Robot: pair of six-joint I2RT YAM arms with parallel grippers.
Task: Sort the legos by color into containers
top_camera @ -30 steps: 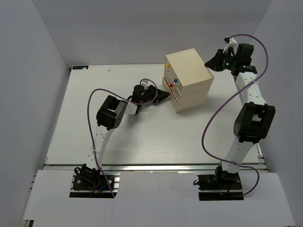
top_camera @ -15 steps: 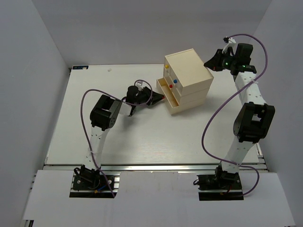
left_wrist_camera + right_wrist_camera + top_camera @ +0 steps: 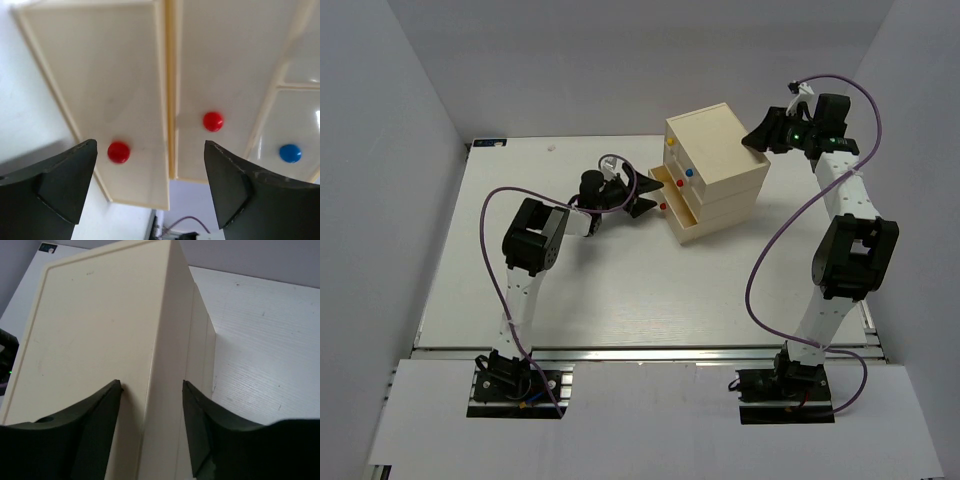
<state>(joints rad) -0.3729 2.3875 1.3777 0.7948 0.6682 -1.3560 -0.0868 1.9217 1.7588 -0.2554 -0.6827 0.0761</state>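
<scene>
The containers are the drawers of a cream chest [image 3: 718, 148] at the table's back middle. Its bottom drawer stands pulled out to the left. My left gripper [image 3: 648, 196] is open just left of them, touching nothing. In the left wrist view its fingers [image 3: 65, 180] stand wide on either side of a drawer front [image 3: 100, 85] with a red knob [image 3: 119, 152]; another red knob [image 3: 213, 121] and a blue knob [image 3: 290, 153] show beyond. My right gripper [image 3: 757, 138] is open, its fingers [image 3: 97, 415] straddling the chest's top right edge [image 3: 167, 340]. The legos are out of view.
White table [image 3: 570, 290] with grey walls around it. A yellow knob [image 3: 672, 143] marks the top drawer. Purple cables loop off both arms. The right arm reaches up along the table's right edge.
The left gripper pulled a red-knobbed drawer out leftwards, then opened and backed off a little. The right gripper, shut before, has opened over the chest's top corner.
</scene>
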